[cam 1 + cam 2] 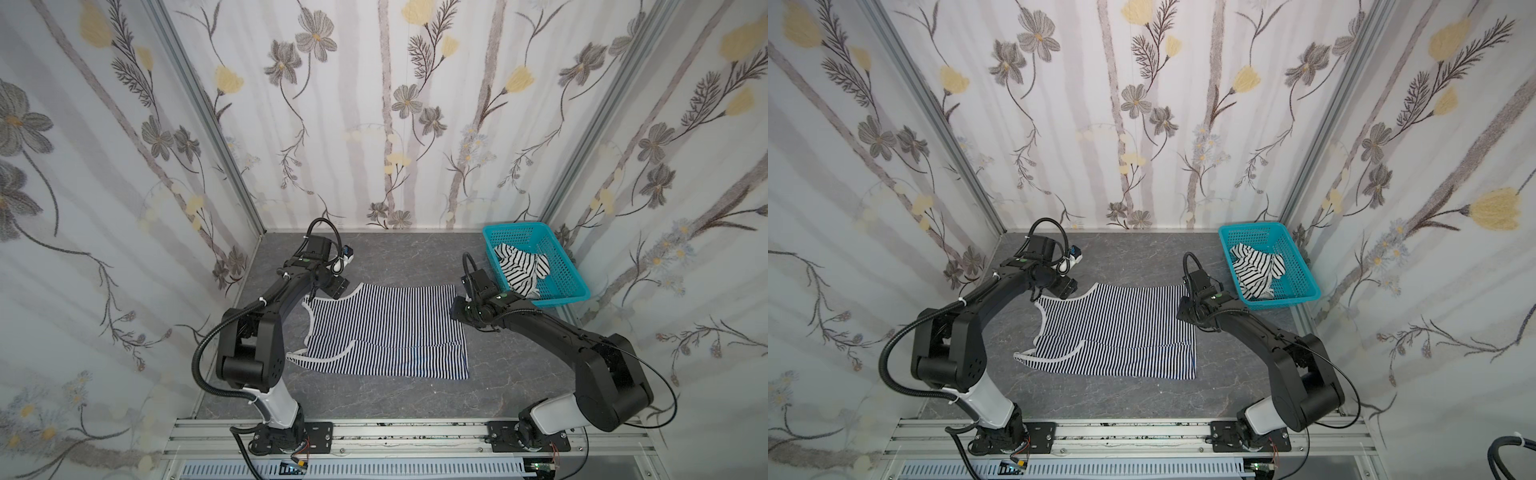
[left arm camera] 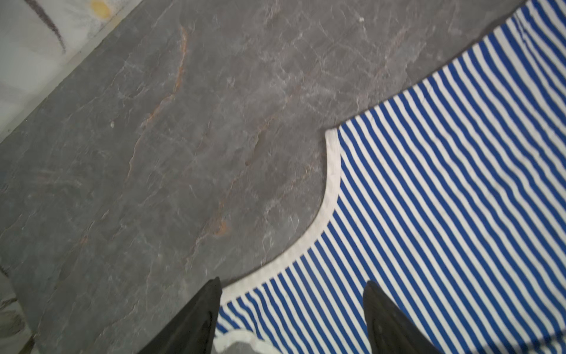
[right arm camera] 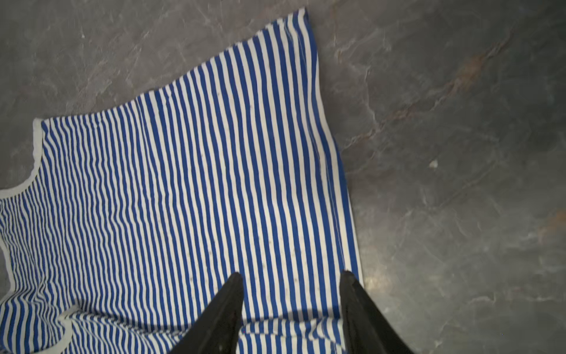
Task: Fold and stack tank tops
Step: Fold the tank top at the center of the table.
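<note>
Grey counter; navy top spread flat mid-counter. Basket far right holds crumpled wide-stripe top. Left claw open over navy top's far-left armhole trim; right claw open over its far-right edge, both gripping nothing.

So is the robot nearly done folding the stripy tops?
Not yet, halfway at most. The navy top lies flat on the table and looks folded over once. The jaws hang open above its far edge, holding nothing. Left: finish that fold, then fetch the black-striped top crumpled in the basket, fold it and stack both.
</note>
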Controlling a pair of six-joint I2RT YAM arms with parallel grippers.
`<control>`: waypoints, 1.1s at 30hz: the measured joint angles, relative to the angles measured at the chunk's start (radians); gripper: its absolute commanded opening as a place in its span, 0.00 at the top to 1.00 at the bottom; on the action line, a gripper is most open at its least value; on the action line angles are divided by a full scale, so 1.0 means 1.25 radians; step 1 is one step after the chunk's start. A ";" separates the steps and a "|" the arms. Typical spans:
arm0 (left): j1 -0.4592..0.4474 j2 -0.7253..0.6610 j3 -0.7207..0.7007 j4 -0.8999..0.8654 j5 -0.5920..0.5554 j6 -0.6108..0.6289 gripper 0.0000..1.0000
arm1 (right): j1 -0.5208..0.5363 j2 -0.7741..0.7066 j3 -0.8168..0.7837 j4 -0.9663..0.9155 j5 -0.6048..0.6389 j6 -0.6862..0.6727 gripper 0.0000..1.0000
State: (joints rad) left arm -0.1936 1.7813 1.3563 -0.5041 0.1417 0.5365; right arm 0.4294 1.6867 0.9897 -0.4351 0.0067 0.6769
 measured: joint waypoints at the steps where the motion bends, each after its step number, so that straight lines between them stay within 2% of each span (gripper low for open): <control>1: -0.008 0.045 0.048 0.005 0.004 -0.014 0.24 | -0.018 0.031 0.030 0.001 0.000 -0.013 0.48; 6: -0.045 0.220 0.203 0.021 0.008 -0.035 0.24 | -0.082 0.163 0.150 0.013 -0.007 -0.056 0.49; 9: -0.053 0.274 0.233 0.016 0.012 -0.037 0.24 | -0.111 0.238 0.212 0.017 -0.021 -0.077 0.50; 15: -0.052 0.280 0.216 0.016 0.028 -0.037 0.23 | -0.143 0.321 0.273 0.017 -0.043 -0.104 0.49; 25: -0.038 0.267 0.171 0.007 0.083 -0.035 0.23 | -0.147 0.410 0.350 0.022 -0.105 -0.136 0.53; 33: -0.009 0.266 0.163 0.009 0.105 -0.042 0.23 | -0.146 0.452 0.384 0.022 -0.112 -0.155 0.69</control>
State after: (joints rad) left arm -0.2043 2.1143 1.5597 -0.4931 0.2733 0.4843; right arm 0.2474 2.2513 1.4700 -0.4080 -0.1329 0.4835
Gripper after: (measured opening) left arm 0.774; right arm 0.344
